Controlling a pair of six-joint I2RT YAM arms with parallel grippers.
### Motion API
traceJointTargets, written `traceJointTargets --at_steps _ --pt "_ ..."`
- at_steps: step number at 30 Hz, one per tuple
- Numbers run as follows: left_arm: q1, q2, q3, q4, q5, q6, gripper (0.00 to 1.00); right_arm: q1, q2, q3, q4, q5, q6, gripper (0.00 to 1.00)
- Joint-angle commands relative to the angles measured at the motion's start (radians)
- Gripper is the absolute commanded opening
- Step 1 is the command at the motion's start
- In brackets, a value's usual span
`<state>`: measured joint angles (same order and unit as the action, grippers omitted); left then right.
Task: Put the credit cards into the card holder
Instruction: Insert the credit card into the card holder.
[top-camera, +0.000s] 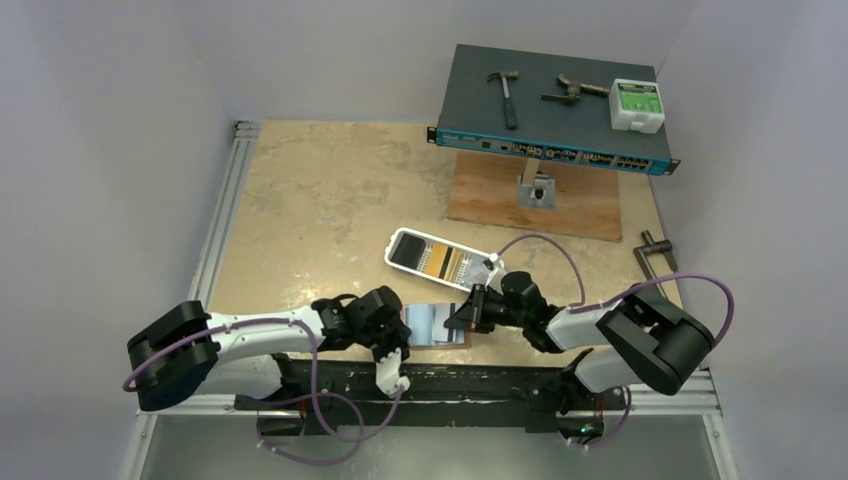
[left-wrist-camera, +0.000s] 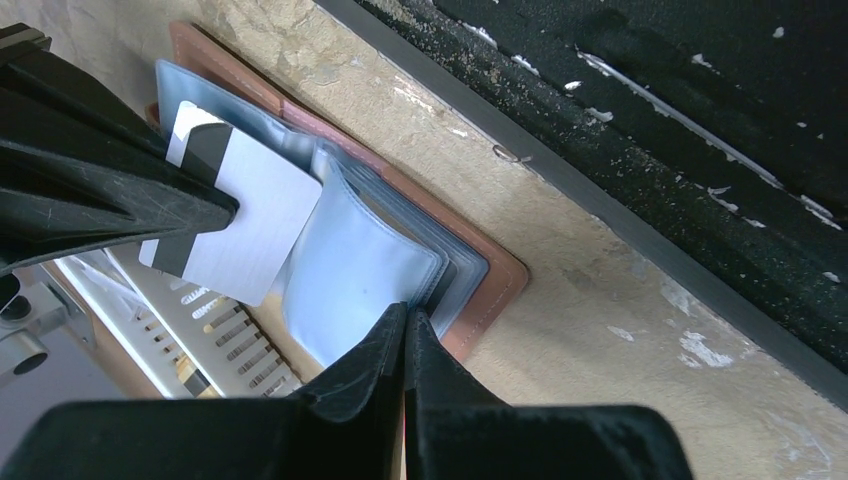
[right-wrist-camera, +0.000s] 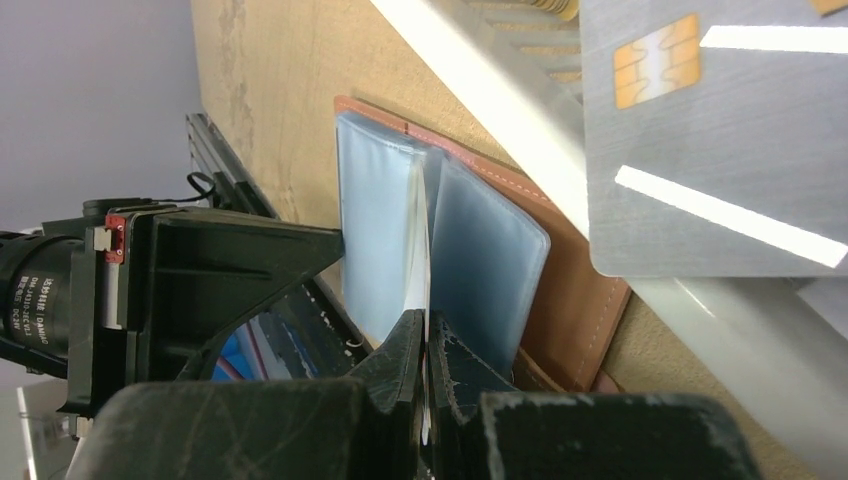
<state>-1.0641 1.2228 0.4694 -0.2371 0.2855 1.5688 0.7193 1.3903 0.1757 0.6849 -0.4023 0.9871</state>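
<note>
The card holder (top-camera: 437, 327), reddish-brown leather (left-wrist-camera: 500, 280) with pale blue plastic sleeves, lies open on the table between my two grippers. My left gripper (left-wrist-camera: 405, 318) is shut, its tips pinching the edge of a raised sleeve. My right gripper (right-wrist-camera: 427, 330) is shut on a silver-white credit card (left-wrist-camera: 250, 230) with a black stripe. That card shows edge-on (right-wrist-camera: 421, 230) and stands between two sleeves. Another grey credit card (right-wrist-camera: 700, 160) with a gold chip rests across the white tray's rim (right-wrist-camera: 500, 110).
The white tray (top-camera: 400, 240) with more cards sits just behind the holder. At the back stand a wooden board (top-camera: 535, 200) and a dark network switch (top-camera: 550, 140) carrying tools. A black rail (left-wrist-camera: 650, 150) runs along the table's near edge.
</note>
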Motion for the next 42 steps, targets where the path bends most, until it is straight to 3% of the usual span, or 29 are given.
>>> traceJointTargets --at_steps 1,11,13,14,18,21,29,36,42 --pt "-0.019 -0.006 0.006 -0.061 0.020 -0.053 0.00 0.003 0.036 0.021 0.025 -0.048 -0.002 0.00" --pt "-0.035 -0.025 -0.011 -0.018 0.007 -0.089 0.00 0.002 0.088 0.047 0.027 -0.088 -0.011 0.00" --pt "-0.037 -0.028 -0.020 0.022 0.000 -0.110 0.08 0.002 0.091 0.050 0.017 -0.089 -0.014 0.00" --pt "-0.039 -0.031 -0.024 0.049 -0.005 -0.118 0.18 0.002 0.092 0.051 0.012 -0.087 -0.014 0.00" --pt "-0.039 -0.032 -0.036 0.090 -0.028 -0.132 0.44 0.000 0.093 0.061 -0.019 -0.085 -0.031 0.00" --pt "-0.039 -0.032 -0.045 0.093 -0.038 -0.111 0.52 -0.004 0.096 0.064 -0.029 -0.089 -0.043 0.00" --pt "0.015 0.062 -0.033 -0.006 -0.035 0.101 0.54 -0.009 0.107 0.078 -0.051 -0.099 -0.075 0.00" --pt "0.060 0.156 0.125 -0.278 -0.058 0.215 0.48 -0.019 0.095 0.092 -0.089 -0.110 -0.103 0.00" --pt "0.061 0.090 0.149 -0.365 -0.075 0.137 0.45 -0.040 0.064 0.091 -0.144 -0.099 -0.138 0.00"
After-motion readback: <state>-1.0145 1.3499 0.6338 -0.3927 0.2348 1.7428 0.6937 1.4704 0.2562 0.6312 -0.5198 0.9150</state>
